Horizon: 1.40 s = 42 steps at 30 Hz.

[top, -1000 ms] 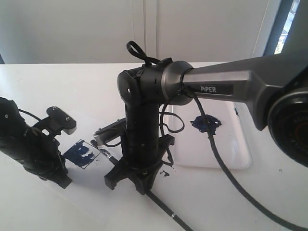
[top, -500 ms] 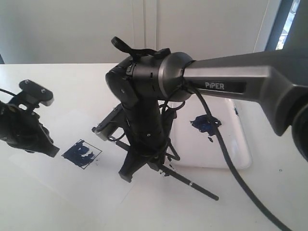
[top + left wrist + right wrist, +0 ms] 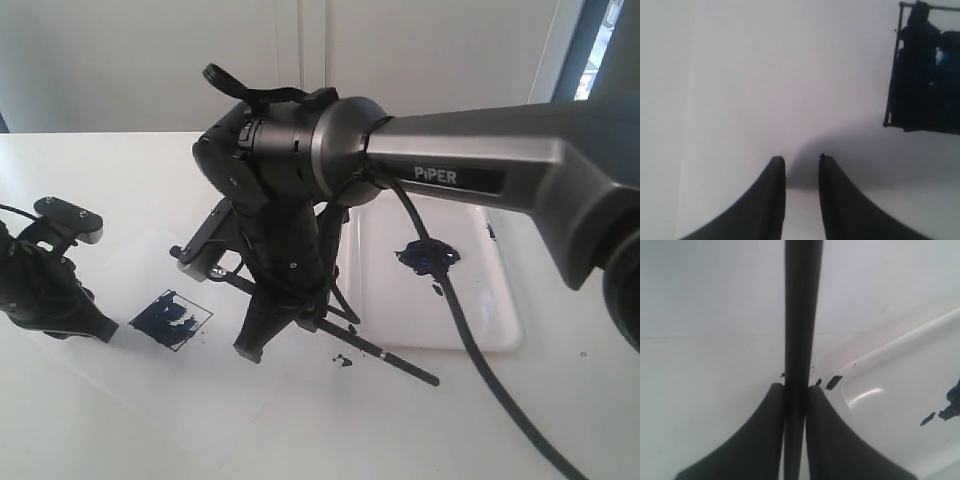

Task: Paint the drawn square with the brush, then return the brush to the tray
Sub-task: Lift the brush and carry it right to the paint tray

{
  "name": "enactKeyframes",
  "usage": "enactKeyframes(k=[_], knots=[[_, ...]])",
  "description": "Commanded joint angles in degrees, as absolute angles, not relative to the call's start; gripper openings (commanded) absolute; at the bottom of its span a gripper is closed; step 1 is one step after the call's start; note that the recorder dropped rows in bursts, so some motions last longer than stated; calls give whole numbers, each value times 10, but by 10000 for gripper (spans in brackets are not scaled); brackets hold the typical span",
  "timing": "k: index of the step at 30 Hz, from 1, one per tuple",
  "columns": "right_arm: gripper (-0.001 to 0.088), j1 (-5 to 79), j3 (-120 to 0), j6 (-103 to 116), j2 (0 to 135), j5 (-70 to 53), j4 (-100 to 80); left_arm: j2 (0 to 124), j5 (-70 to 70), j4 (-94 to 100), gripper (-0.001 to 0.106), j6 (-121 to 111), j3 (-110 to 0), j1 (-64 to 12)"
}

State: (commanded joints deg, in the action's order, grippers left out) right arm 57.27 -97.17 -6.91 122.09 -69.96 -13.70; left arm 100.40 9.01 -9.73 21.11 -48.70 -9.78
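Note:
The brush hangs tilted above the table, its black handle end pointing toward the tray. My right gripper is shut on the handle; in the right wrist view the brush runs straight out between the fingers of that gripper. The bristle end is hard to make out behind the arm. The drawn square, smeared dark blue, lies on the paper left of the right gripper, and its square outline also shows in the left wrist view. My left gripper rests open and holds nothing, just left of the square.
A dark blue paint blob sits on the tray, with the tray's rim close to the right gripper. Small paint drops mark the table by the tray's near corner. A black cable trails from the right arm across the tray.
The right gripper rose and turned, lifting the brush off the paper and swinging its handle toward the tray. The left gripper pulled back to the left of the square.

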Motion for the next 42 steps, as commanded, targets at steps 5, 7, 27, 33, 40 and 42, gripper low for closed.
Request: enactKeyframes(k=[5, 7, 27, 33, 40, 42], knots=[[0, 573, -976, -65, 1254, -700, -134, 1004, 90, -99, 304, 211, -487, -98], [0, 573, -976, -64, 1256, -700, -128, 1004, 90, -99, 304, 211, -487, -98], [0, 616, -982, -27, 1253, -700, -184, 1004, 99, -101, 304, 210, -487, -100], [0, 566, -976, -5, 1210, -700, -159, 1004, 101, -101, 304, 207, -487, -100], [0, 486, -925, 17, 1126, -700, -149, 1004, 103, -101, 304, 207, -487, -100], [0, 468, -915, 15, 1115, -700, -149, 1004, 103, -101, 304, 207, -487, -100]])
